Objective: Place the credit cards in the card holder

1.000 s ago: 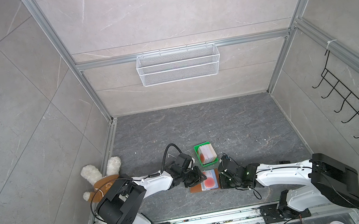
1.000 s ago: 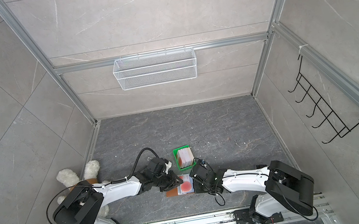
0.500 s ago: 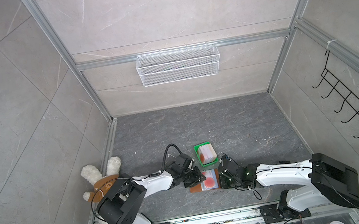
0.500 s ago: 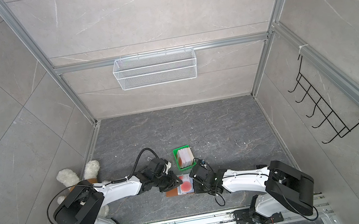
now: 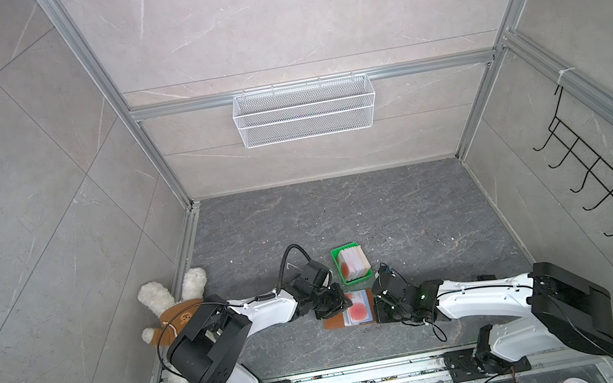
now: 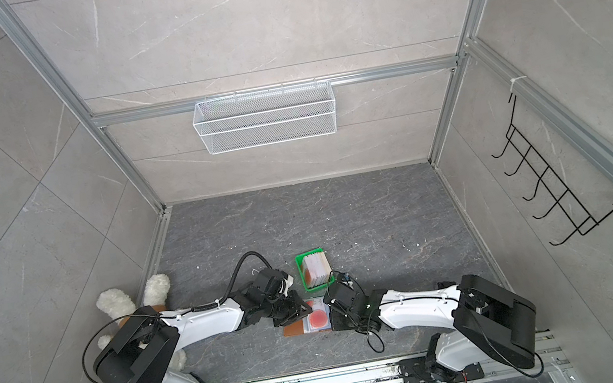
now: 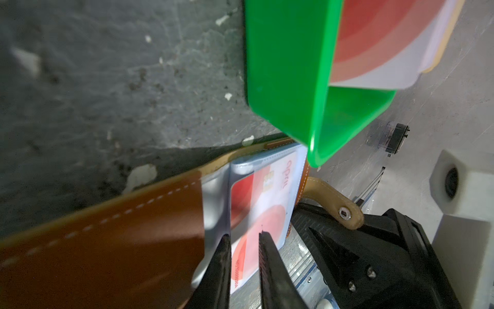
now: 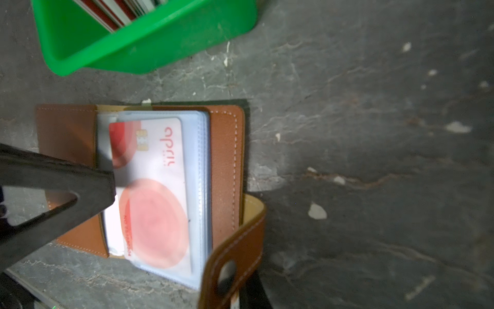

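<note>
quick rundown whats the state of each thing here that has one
card holder, open, flat on the floor
snap tab, unfastened, curled up
card, mostly in the top clear sleeve
credit cards, standing in the green tray
left gripper, jaws slightly apart, tips at the card
right gripper, shut, beside the snap tab
plush toy, lying by the wall

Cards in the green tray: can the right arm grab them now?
Probably not yet. The right tool looks shut on the card holder's tab. The credit cards stand nearby in the green tray, uncovered, so after letting go it likely could.
</note>
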Robot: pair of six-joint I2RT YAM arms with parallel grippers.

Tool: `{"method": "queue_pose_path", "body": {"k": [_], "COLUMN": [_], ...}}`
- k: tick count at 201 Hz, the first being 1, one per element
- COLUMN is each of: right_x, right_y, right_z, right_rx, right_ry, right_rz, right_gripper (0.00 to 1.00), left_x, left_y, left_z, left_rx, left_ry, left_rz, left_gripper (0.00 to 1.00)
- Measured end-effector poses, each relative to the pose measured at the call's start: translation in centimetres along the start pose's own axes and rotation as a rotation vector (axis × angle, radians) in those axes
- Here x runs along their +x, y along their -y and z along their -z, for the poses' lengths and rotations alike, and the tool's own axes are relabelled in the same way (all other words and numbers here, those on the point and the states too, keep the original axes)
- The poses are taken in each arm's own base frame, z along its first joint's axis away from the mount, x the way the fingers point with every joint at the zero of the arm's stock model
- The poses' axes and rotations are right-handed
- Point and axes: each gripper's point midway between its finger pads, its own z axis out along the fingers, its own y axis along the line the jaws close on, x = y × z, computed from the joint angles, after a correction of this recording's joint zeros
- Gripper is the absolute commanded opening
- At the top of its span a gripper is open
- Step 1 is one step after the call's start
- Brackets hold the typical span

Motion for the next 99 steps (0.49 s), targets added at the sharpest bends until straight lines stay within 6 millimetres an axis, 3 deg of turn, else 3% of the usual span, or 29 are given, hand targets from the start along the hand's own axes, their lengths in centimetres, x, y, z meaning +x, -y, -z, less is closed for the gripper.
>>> {"method": "queue_pose_path", "body": {"k": [99], "right_x": [-0.02], "right_y": [0.04], "right_z": [0.01], "right_rx": [0.002], "right_ry": [0.001], "right_rz": [0.000], "right_gripper": [0.10], "left_x": [-0.47], "left_y": [0.73], "left_z": [-0.30], "left_rx": [0.026], "left_ry": [0.010], "left_rz": [-0.009], "left_gripper": [0.17]}}
